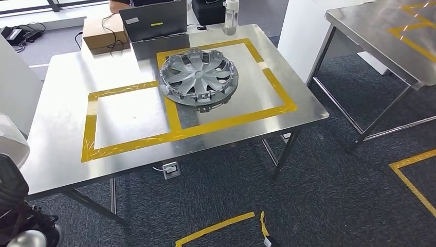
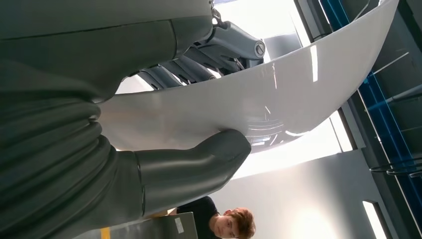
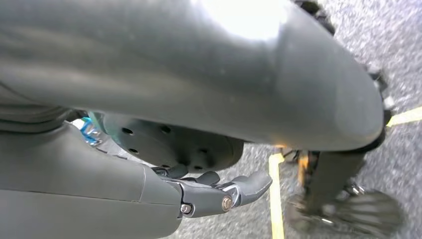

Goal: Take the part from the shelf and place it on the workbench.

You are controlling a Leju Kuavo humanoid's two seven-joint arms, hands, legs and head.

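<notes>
Close against the robot's own body, the left robot hand (image 2: 149, 124) is gripping a pale curved panel (image 2: 278, 94), thumb under one face and darker fingers (image 2: 199, 59) over the other, probably so the smooth sheet cannot slip while it is being carried. The same panel is showing as a white curve (image 1: 13, 144) short of the near left corner of the steel table. The right robot hand (image 3: 209, 191) is hanging over the carpet (image 3: 348, 30), holding nothing, its fingers loosely bent rather than closed. Farther out, the steel surface (image 1: 61, 98) is carrying yellow tape outlines, likely marking drop spots. A grey wheel cover (image 1: 198, 76) is lying flat inside the right outline. Left of the wheel cover, the other taped outline (image 1: 128, 118) is standing bare, seemingly waiting for the panel. Beyond the wheel cover are a laptop (image 1: 154, 20), a cardboard box (image 1: 103, 33) and a bottle (image 1: 231, 15).
</notes>
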